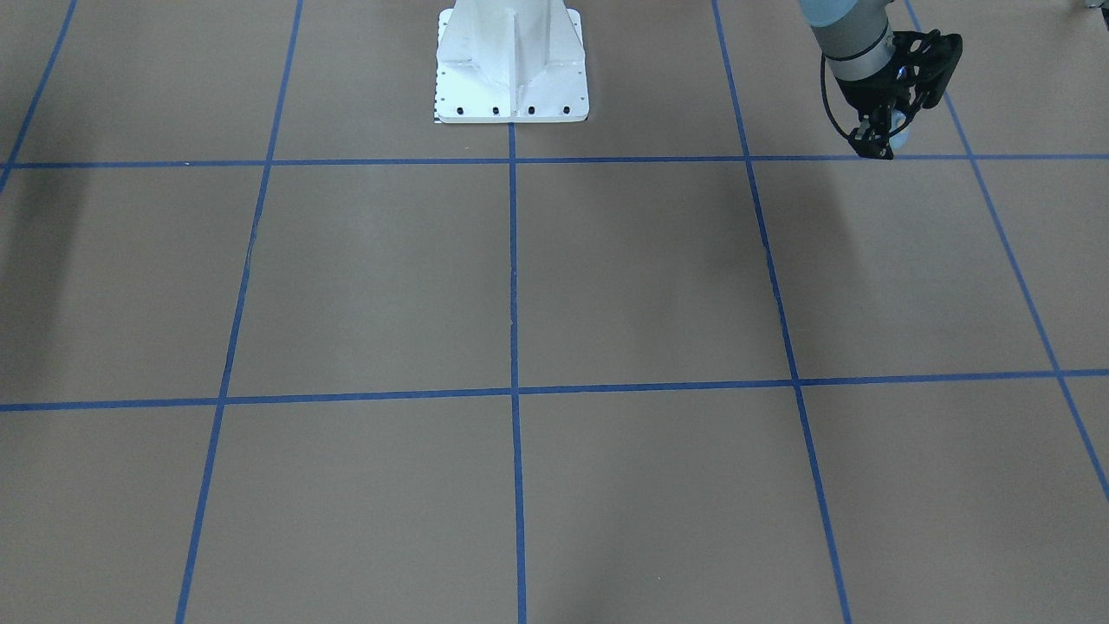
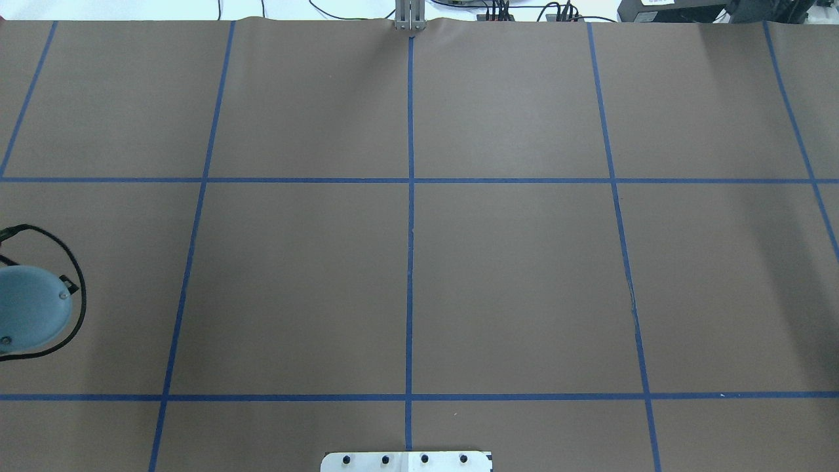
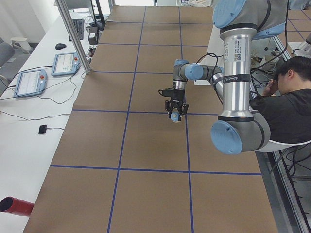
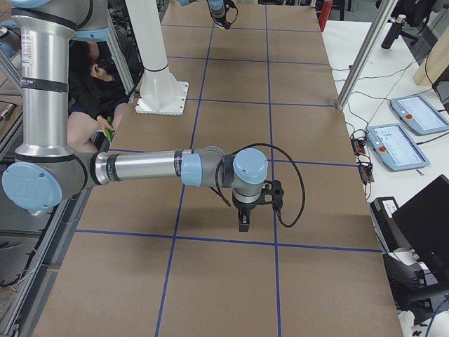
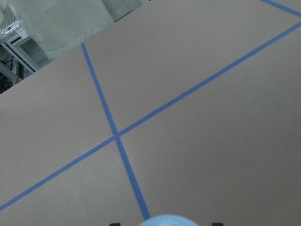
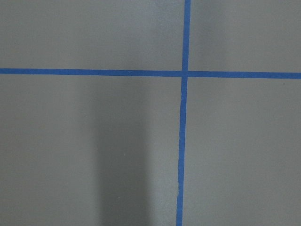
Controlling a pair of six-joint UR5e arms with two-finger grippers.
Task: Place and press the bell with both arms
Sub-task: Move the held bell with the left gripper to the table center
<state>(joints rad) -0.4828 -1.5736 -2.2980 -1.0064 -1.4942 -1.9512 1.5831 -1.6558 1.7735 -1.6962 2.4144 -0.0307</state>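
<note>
The left gripper (image 1: 887,139) is closed on the bell (image 5: 167,221), clamping its light-blue dome from both sides. It holds the bell well above the brown bench (image 1: 641,277). The right gripper (image 4: 243,223) points down over the bench, well apart from the bell. It stands wide open.

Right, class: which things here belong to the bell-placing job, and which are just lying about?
Job: bell, gripped by left end effector; right end effector.
Lying about: white pedestal; red cylinder; touchscreen pendants; computer mouse.
</note>
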